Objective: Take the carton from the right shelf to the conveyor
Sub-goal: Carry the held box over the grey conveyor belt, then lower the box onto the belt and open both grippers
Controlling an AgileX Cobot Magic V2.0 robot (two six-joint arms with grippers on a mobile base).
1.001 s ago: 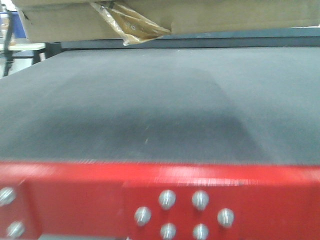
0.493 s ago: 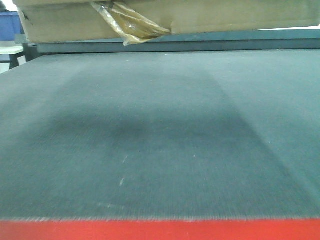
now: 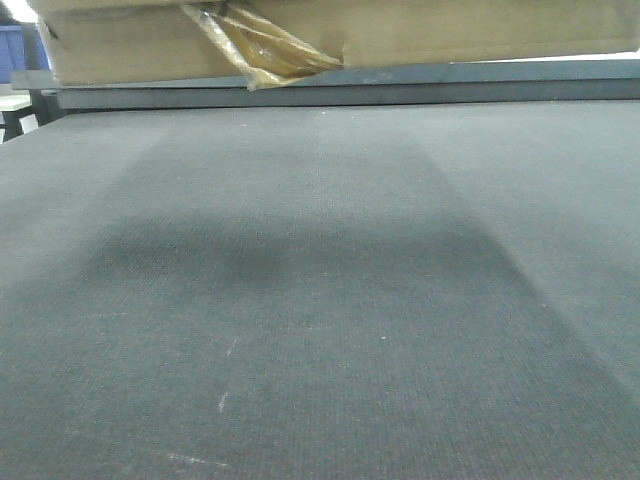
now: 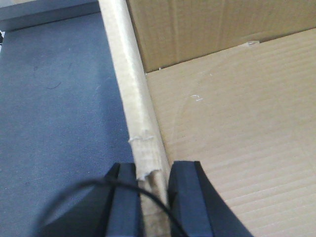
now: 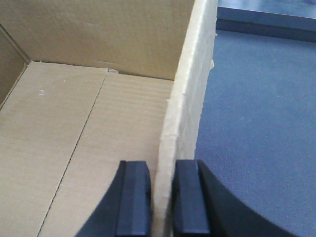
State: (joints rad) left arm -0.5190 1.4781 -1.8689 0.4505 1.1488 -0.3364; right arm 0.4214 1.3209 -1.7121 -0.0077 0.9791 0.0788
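Empty open carton (image 4: 232, 123): likely light, corrugated walls crushable. Left hand (image 4: 154, 173) clamped on its side wall, frayed rim (image 4: 143, 138) just ahead of hand; right hand (image 5: 162, 170) clamped on opposite wall.

Quantities recorded: one cardboard carton (image 3: 450, 30), one loose strip of packing tape (image 3: 265, 50) and one conveyor belt (image 3: 320, 300) were present. Two grippers were counted, the left gripper (image 4: 154, 173) and the right gripper (image 5: 160, 170).

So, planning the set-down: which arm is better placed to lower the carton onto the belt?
Right, marginally: the right gripper pinches a straight carton wall, while the left gripper pinches one slightly frayed at the rim. Both should lower together.
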